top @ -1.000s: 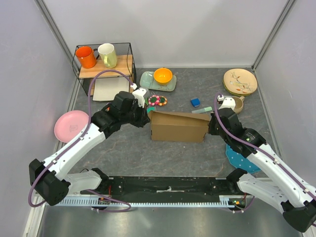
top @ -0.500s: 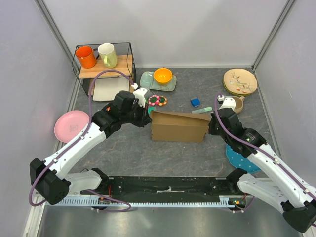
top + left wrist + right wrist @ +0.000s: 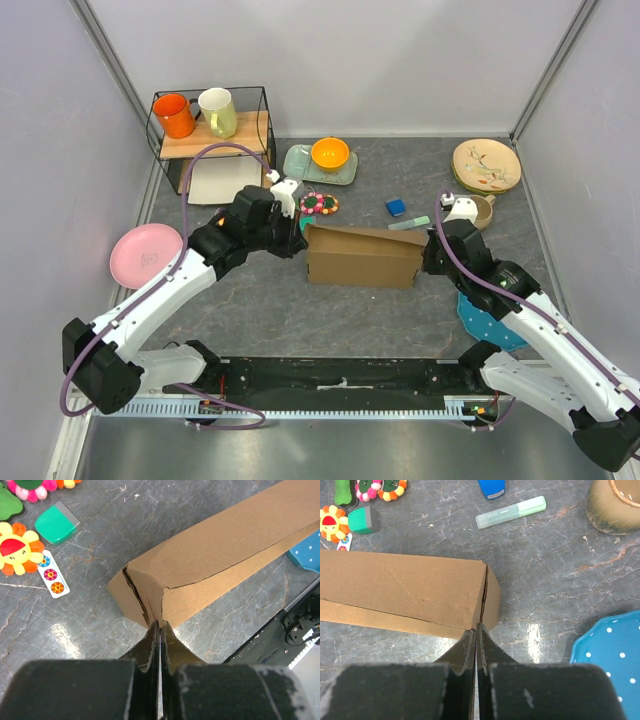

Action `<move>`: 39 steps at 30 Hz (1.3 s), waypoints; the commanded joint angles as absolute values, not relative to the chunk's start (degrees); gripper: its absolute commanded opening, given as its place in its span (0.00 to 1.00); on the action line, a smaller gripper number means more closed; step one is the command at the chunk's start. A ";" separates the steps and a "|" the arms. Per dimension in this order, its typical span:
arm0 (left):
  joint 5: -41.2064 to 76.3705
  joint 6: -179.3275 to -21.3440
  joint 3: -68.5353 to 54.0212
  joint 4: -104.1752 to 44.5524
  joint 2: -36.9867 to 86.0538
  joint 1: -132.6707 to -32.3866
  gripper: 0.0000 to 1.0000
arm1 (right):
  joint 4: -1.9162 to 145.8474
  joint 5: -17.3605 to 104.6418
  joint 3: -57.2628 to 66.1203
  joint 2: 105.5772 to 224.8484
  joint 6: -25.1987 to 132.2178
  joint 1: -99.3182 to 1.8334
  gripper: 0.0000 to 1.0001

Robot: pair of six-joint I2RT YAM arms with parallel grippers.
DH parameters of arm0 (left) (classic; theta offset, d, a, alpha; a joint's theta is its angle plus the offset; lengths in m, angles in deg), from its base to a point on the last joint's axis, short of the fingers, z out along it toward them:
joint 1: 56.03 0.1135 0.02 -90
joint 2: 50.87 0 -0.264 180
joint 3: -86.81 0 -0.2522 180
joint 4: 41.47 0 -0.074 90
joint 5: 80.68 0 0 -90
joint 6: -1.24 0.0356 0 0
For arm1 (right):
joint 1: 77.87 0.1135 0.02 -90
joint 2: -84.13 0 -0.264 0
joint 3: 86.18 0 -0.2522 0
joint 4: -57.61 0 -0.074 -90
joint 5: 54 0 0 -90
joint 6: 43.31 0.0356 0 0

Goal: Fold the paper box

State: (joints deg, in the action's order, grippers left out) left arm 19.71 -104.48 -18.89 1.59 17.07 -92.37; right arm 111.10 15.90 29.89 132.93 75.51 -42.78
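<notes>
The paper box (image 3: pixel 362 257) is a long brown cardboard box, folded up, lying in the middle of the table. My left gripper (image 3: pixel 302 240) is at its left end. In the left wrist view the box (image 3: pixel 225 545) stretches away to the right, and the left gripper (image 3: pixel 160 625) is shut with its tips against the creased end corner. My right gripper (image 3: pixel 425 258) is at the right end. In the right wrist view it (image 3: pixel 476 628) is shut, tips touching the seam at the box's (image 3: pixel 400 585) end. I see no cardboard between either pair of jaws.
Pink plate (image 3: pixel 146 252) at the left. Wire rack with an orange mug (image 3: pixel 174 115) and a cream mug (image 3: pixel 219 112) at back left, with a white sheet (image 3: pixel 224 181) below it. Behind the box are an orange bowl (image 3: pixel 330 153), a flower toy (image 3: pixel 319 203) and a green highlighter (image 3: pixel 409 223). Brown cup (image 3: pixel 482 210) and blue dotted plate (image 3: pixel 487 320) at the right.
</notes>
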 commanded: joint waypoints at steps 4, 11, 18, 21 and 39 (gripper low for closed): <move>17.50 -102.38 -21.68 0.68 18.38 -92.68 0.02 | 114.17 17.54 30.41 133.00 75.52 -42.54 0.02; 14.86 -100.27 -22.12 2.26 17.51 -92.59 0.02 | 114.26 17.72 30.41 133.09 75.35 -42.54 0.02; 13.45 -100.88 -19.14 3.05 15.57 -92.59 0.43 | 114.35 17.11 30.14 133.09 75.35 -42.45 0.02; 13.45 -101.15 -17.82 2.97 14.35 -92.59 0.48 | 114.35 17.02 29.97 132.91 75.26 -42.54 0.02; 17.85 -102.64 -16.41 0.59 16.19 -92.59 0.30 | 114.17 17.37 30.40 132.91 75.52 -42.54 0.02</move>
State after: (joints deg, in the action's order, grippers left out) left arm 15.89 -102.36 -17.21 2.84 15.69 -92.43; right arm 111.10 16.25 29.89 132.84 75.45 -42.73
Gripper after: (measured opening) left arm 0.301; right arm 0.023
